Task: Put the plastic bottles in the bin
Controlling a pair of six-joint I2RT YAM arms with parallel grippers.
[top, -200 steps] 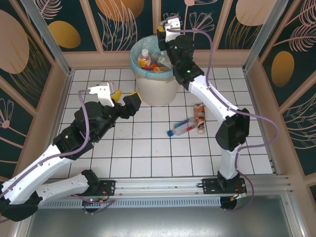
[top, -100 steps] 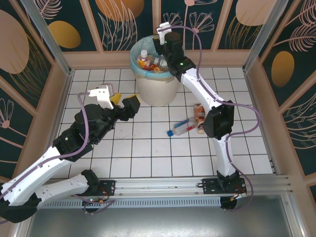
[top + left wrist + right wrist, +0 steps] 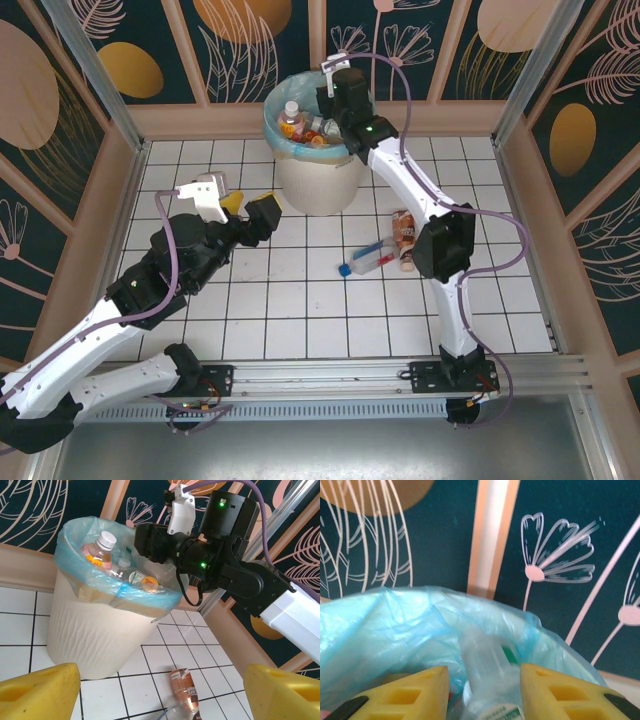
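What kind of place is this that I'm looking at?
Probably a purpose-built robot test booth: a white tiled surface, painted leaf-pattern wall panels boxing it in, and a metal rail along the near edge.

One bin (image 3: pixel 318 185). On the surface (image 3: pixel 300 300), two: one blue-capped bottle (image 3: pixel 368 258), one brown bottle (image 3: pixel 404 238). Inside the bin, several plastic bottles (image 3: pixel 292 120), uncountable.

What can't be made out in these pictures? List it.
- Top view: bottles deep in the bin, hidden by the bag rim and right arm; count unknowable.
- Right wrist view: whether the right gripper grips the clear bottle; bottom edge cuts it off.
- Left wrist view: brown bottle on the floor, cut by the bottom edge.
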